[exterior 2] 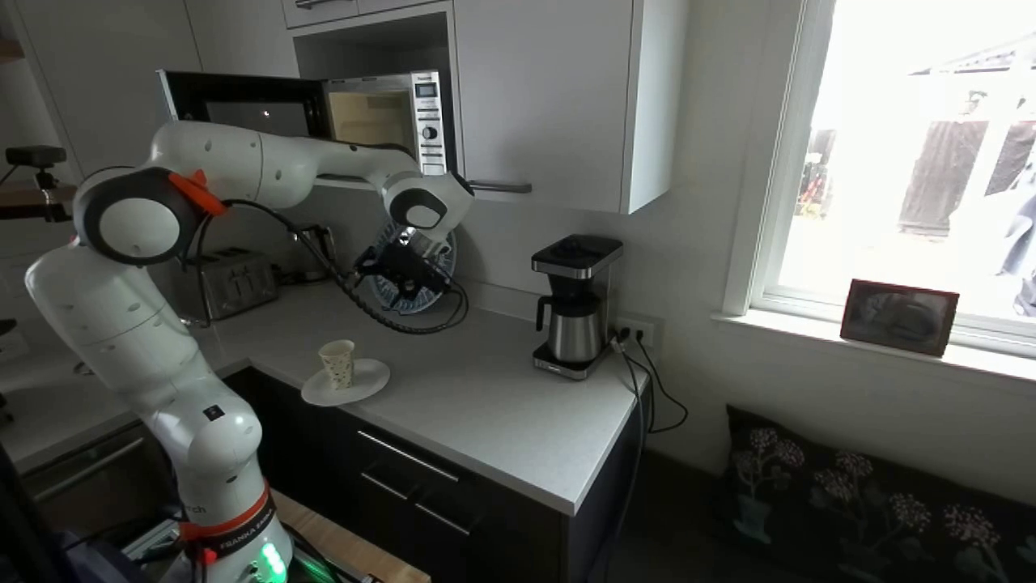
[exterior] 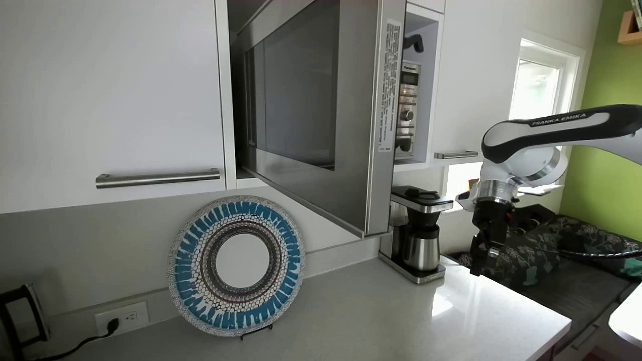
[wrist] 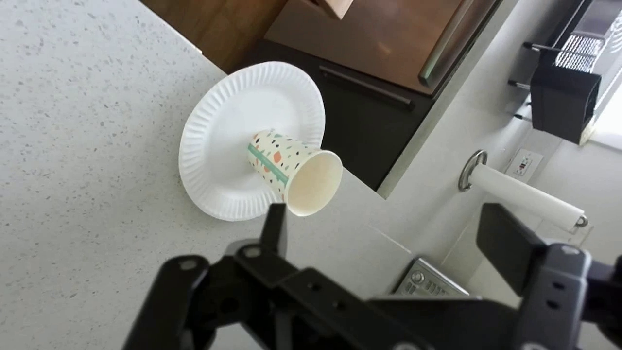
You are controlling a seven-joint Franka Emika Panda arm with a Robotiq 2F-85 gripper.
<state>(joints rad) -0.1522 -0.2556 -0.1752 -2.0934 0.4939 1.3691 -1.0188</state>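
My gripper (wrist: pixel 384 214) is open with nothing between its fingers. It is above the counter in an exterior view (exterior 2: pixel 409 271), and it also shows in an exterior view (exterior: pixel 485 253) beyond the coffee maker. A paper cup (wrist: pixel 274 158) with coloured specks stands upright on a white paper plate (wrist: pixel 209 146). The cup (exterior 2: pixel 340 368) and plate (exterior 2: pixel 371 382) are at the counter's front edge, below and apart from the gripper. The microwave (exterior 2: pixel 372 113) is in the upper cabinet. Its door is swung open in both exterior views (exterior: pixel 301 100) (exterior 2: pixel 259 113).
A coffee maker (exterior: pixel 421 248) with a steel carafe stands near the counter's end. A round blue-and-white decorated disc (exterior: pixel 188 260) leans on the back wall. A toaster (exterior 2: pixel 239 283) is farther along. A paper towel roll (wrist: pixel 527 196) stands at the wall.
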